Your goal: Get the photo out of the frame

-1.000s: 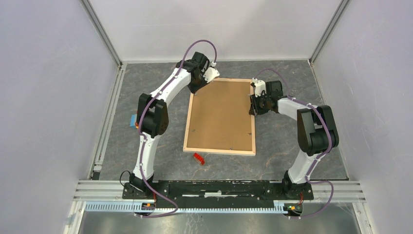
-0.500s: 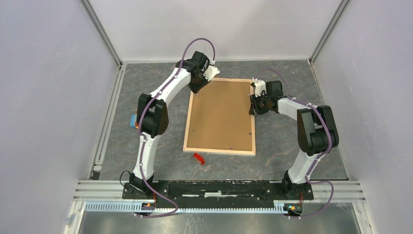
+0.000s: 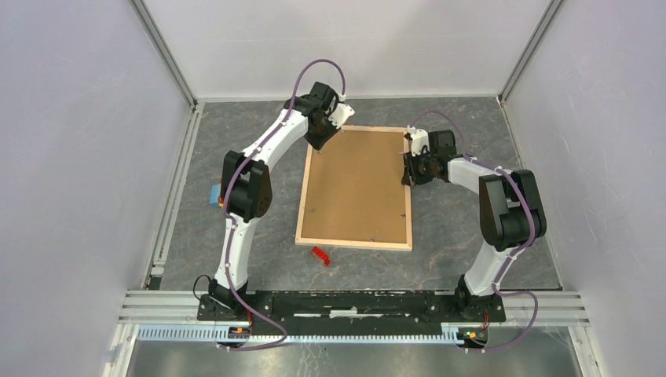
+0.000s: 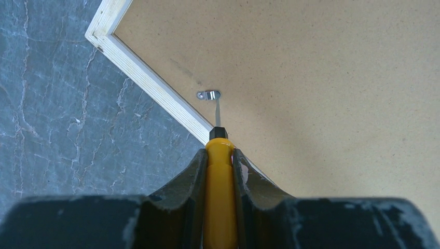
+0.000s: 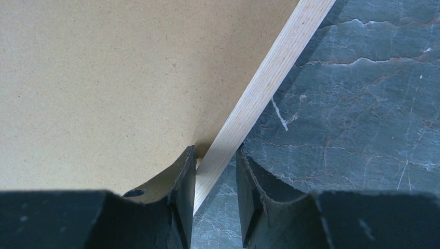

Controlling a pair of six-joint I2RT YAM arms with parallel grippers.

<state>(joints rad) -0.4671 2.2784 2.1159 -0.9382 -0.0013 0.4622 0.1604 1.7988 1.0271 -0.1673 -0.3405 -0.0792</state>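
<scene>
- The photo was not visible in any view; judging by the task, it lay under the brown backing board (image 3: pixel 357 184), which filled the frame (image 3: pixel 354 243).
- The frame lay back-up on the table (image 3: pixel 236 118), between the two arms. Its long axis ran from the near side toward the far wall, with the far end leaning slightly to the right.
- The left gripper (image 4: pixel 218 153) was clamped on the yellow handle of a screwdriver (image 4: pixel 219 197), over the frame's far left corner.
- The key relation was that the blade pointed straight ahead from the left gripper. Its tip met a small metal clip (image 4: pixel 208 95) on the board, just inside the pale wood rail (image 4: pixel 150 78), and appeared to touch the clip's near end.
- The right gripper (image 5: pixel 215 155) straddled the frame's right-hand rail (image 5: pixel 264 83) toward the far end. One finger sat on the board side and the other on the table side, apparently pinching the rail to steady it.
- The left arm was the nearer to the clip, so turning or prying it aside probably fell to that arm. The likely risk was the tip skating off across the board.
</scene>
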